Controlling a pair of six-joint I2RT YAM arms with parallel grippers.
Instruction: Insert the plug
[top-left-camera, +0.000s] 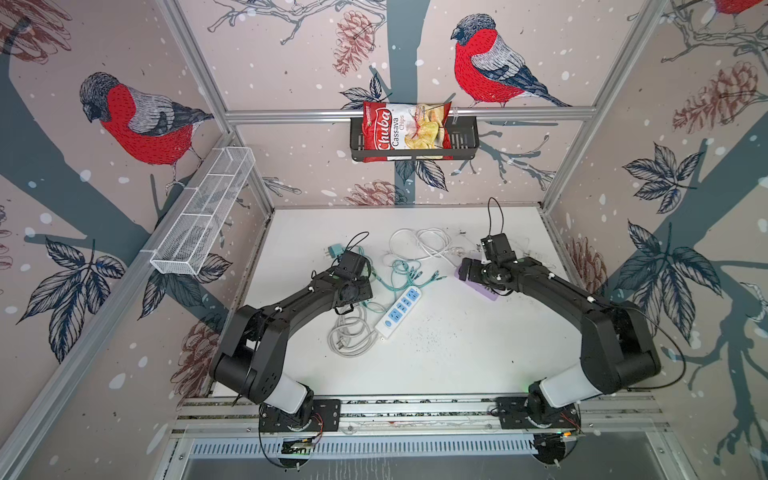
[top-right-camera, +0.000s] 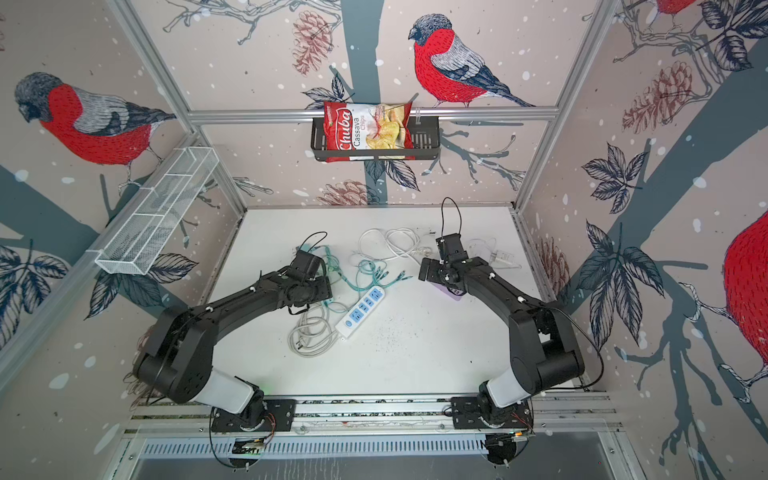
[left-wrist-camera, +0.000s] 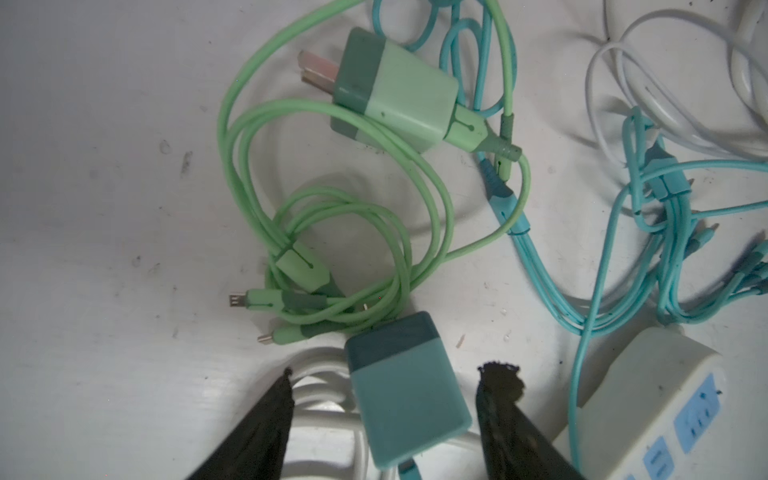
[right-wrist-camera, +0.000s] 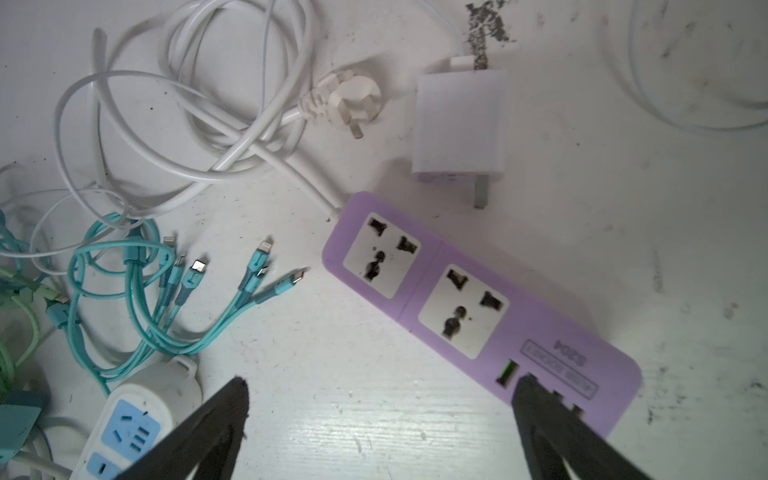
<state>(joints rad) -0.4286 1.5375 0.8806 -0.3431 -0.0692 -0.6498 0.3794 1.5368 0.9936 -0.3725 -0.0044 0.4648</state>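
Position: left gripper (left-wrist-camera: 392, 372) hangs low over the table, fingers spread. They straddle the block-shaped, two-tone teal charger plug (left-wrist-camera: 405, 390), with a gap on each side, so nothing is pinched yet.

The plug lies flat between the fingers, on top of a coiled white cord (left-wrist-camera: 320, 390). Its darker end points away from the wrist and its cable runs back toward it. Prongs are not clearly visible.

Step, as judged: taking hold of the plug.

- The plug sits slightly askew to the fingers; a small wrist turn would put the pads flat on its sides.
- Grip the paler body and leave the darker end clear.
- Keep the fingertips above the white cord, or it may be caught too.
- A pale green charger (left-wrist-camera: 399, 91) and its looped cable lie just beyond the fingertips. Lift straight up to avoid snagging them.

The oblong white power strip (left-wrist-camera: 648, 415) with blue socket faces lies just outside one finger, so the carry is short.

The right gripper (right-wrist-camera: 384, 381) is wide open and holds nothing. One finger hovers over the end of a flat lilac power strip (right-wrist-camera: 469, 307).
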